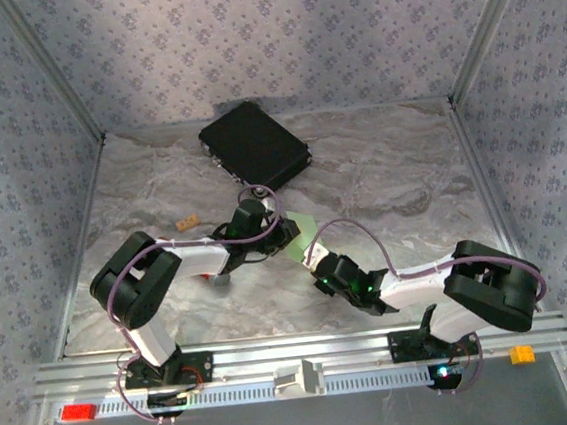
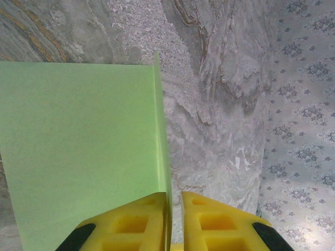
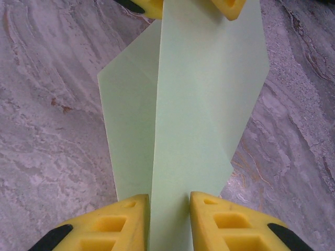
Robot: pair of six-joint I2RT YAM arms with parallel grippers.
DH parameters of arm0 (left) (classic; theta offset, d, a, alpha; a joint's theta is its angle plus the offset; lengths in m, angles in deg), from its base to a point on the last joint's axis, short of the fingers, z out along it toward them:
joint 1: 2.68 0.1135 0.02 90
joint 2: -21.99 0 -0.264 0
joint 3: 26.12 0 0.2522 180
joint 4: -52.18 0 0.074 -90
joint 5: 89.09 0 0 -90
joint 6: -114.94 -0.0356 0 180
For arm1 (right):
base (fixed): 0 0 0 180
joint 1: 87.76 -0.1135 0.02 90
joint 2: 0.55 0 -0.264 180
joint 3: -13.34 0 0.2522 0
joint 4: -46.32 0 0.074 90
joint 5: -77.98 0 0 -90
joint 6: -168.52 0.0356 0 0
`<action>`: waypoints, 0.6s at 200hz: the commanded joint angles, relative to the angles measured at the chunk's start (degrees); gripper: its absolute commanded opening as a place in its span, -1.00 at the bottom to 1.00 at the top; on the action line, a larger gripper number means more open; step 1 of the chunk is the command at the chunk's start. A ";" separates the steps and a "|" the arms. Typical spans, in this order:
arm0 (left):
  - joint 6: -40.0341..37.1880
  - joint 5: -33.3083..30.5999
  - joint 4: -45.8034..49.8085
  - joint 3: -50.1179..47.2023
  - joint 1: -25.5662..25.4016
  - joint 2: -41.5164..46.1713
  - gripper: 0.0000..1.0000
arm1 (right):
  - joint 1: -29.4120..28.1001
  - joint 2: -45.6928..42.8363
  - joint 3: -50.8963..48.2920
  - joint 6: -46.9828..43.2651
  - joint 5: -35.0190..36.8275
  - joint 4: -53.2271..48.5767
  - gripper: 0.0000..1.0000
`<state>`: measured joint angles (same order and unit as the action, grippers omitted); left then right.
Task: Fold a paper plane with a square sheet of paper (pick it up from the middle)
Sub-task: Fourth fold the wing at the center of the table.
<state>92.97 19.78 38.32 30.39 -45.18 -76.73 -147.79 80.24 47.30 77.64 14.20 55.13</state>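
Light-green paper (image 3: 204, 104), creased rather than flat, is between my two grippers over the marble-patterned table (image 1: 402, 191). It sits on the near side of the black case (image 1: 254, 147) and slightly to the case's right.

My left gripper (image 2: 174, 197) is slightly open around one edge of the sheet. In the left wrist view its yellow fingers (image 2: 141, 222) stand almost together, with the thin edge in the slit between them. From there the paper spreads away as a broad green panel, and a straight fold line runs up from the jaws.

My right gripper (image 3: 170, 201) meets the paper at the end farther from the black case. Its fingers sit partly apart, and a strip of the paper passes between them and fills the gap. Whether they press on it, I cannot tell. In the right wrist view a long crease runs the length of the paper. One flap lies lower on one side of it, and the other side comes to an angled point. At the far end the tips of my left gripper's fingers rest on the sheet.

Seen from above, both my arms reach inward and meet just nearer than the black case. A small tan block (image 1: 187, 223) lies on the table left of the case and nearer than it, apart from the paper.
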 commanded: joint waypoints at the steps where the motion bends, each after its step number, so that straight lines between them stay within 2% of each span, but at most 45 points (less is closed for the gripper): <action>1: -1.10 1.39 -0.54 1.90 -0.27 -0.52 -0.71 | -0.18 -0.26 1.49 1.36 1.29 0.79 -0.47; 57: -1.16 1.65 -0.26 2.08 -0.28 -0.75 -0.72 | 0.10 -0.80 1.15 2.03 0.87 1.77 -0.44; 95: -1.21 1.69 0.00 2.08 -0.27 -0.78 -0.72 | 0.42 -0.83 1.10 2.37 0.49 1.60 -0.53; 120: -1.21 1.70 0.10 2.08 -0.22 -0.88 -0.72 | 0.59 -1.24 1.15 2.60 -0.01 1.52 -0.51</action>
<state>92.94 20.52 38.35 31.02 -45.18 -76.79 -147.64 80.20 47.30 79.08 14.16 55.59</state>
